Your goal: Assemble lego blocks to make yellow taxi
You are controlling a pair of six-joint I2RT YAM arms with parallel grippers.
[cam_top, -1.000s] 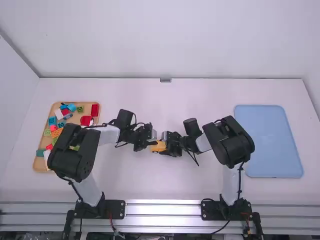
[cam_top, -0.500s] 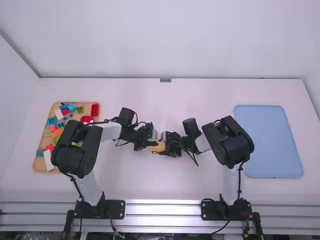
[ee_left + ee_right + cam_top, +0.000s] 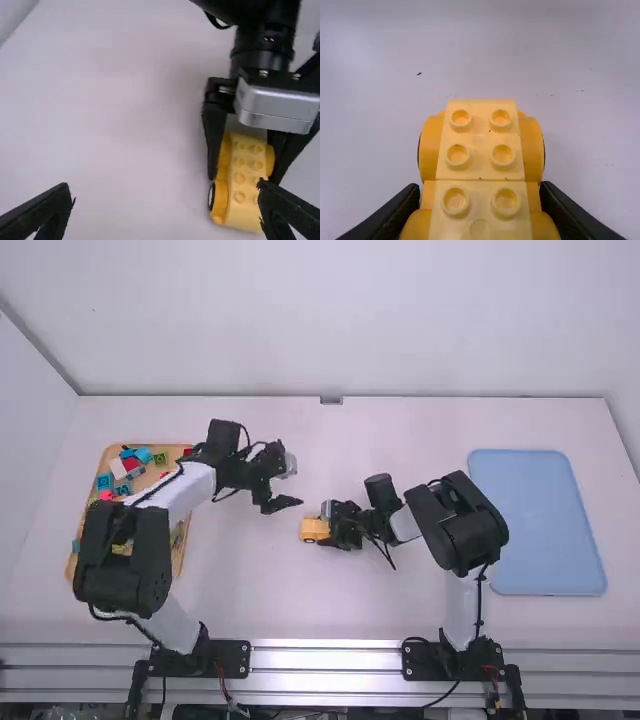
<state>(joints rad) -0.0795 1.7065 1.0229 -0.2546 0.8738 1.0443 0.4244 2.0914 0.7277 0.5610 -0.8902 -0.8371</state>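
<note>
Left tool [image 3: 166,189] has backed toward tray [image 3: 178,555], fingers apart | right tool [image 3: 479,190] clamped on yellow car [image 3: 314,529] | car's long axis in line with it

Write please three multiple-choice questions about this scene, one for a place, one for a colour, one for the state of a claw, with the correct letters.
1. Where is the blue tray, seen from the toy car?
A) to its left
B) to its right
C) under it

2. Which colour has the car's studded top?
A) yellow
B) red
C) green

3. How is the left claw?
A) shut on the car
B) shut on nothing
C) open

1 B: the high view shows it there.
2 A: both wrist views show yellow studs.
3 C: its fingers stand wide apart.
</note>
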